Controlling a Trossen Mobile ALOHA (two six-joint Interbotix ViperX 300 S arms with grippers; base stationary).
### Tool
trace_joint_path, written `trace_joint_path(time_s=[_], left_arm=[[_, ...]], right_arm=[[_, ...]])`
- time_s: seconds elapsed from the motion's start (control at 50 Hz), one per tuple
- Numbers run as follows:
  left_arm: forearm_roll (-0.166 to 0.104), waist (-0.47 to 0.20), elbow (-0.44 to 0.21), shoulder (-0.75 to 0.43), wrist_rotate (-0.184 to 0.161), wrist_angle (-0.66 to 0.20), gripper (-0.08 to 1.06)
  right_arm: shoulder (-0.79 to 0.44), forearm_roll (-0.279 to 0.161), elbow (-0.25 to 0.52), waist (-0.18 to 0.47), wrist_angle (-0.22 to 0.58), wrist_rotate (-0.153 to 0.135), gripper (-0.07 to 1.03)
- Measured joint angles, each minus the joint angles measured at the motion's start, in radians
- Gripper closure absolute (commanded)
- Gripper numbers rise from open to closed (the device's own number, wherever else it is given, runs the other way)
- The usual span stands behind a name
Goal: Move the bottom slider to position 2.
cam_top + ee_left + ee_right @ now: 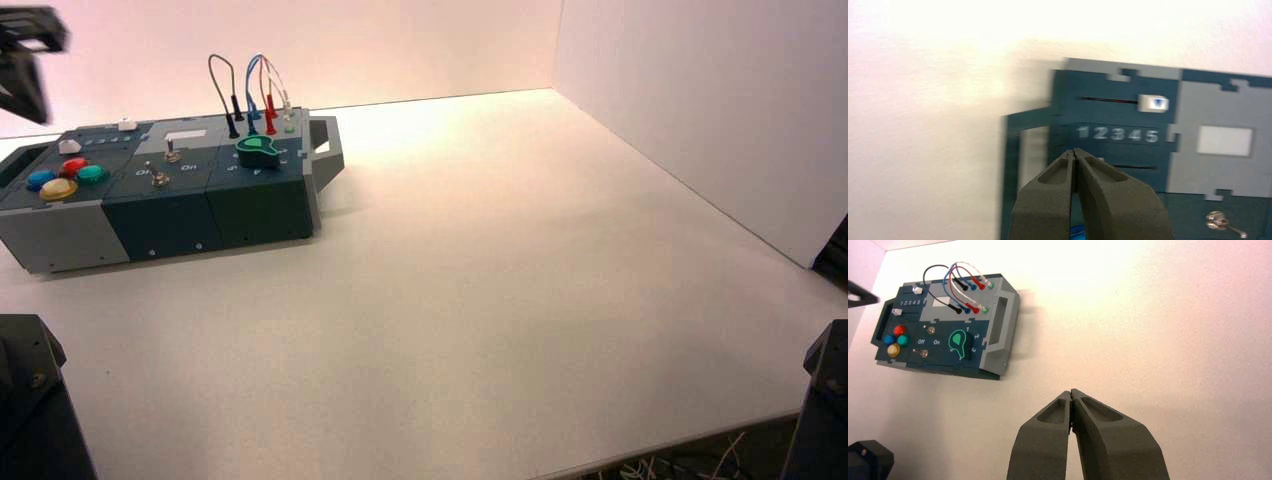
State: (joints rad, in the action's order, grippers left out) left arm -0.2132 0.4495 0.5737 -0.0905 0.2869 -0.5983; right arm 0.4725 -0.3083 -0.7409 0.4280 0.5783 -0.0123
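The bottom slider (70,146) has a small white rounded knob, at the box's left end beside the coloured buttons; it also shows as a white dot (896,312) in the right wrist view. My left gripper (1074,151) hangs shut and empty above that end of the box. Its fingers (1048,200) hide most of the knob, of which only a white sliver (1099,160) shows. The slider's track (1133,167) runs below the numbers 1 2 3 4 5 (1118,134). My right gripper (1070,391) is shut with nothing in it, over bare table far from the box.
The top slider's rectangular white knob (1153,103) sits near the 5 end. Red, blue, green and yellow buttons (62,178), two toggle switches (160,178), a green knob (258,150) and looped wires (250,95) fill the box. A white wall (700,120) stands at right.
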Motion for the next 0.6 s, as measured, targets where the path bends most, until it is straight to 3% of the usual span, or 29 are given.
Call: trace_joint_path(time_s=[0.1,0.6], left_arm=[[-0.011,-0.008,-0.003,-0.029,-0.002,-0.011,1.01],[-0.008,0.031,-0.005,-0.043,-0.005,-0.025,1.01]], right_arm=[[0.0,0.0,0.002,0.0,0.002,0.0,0.99],[0.002,0.0,0.015,0.0,0.028,0.0,0.99]])
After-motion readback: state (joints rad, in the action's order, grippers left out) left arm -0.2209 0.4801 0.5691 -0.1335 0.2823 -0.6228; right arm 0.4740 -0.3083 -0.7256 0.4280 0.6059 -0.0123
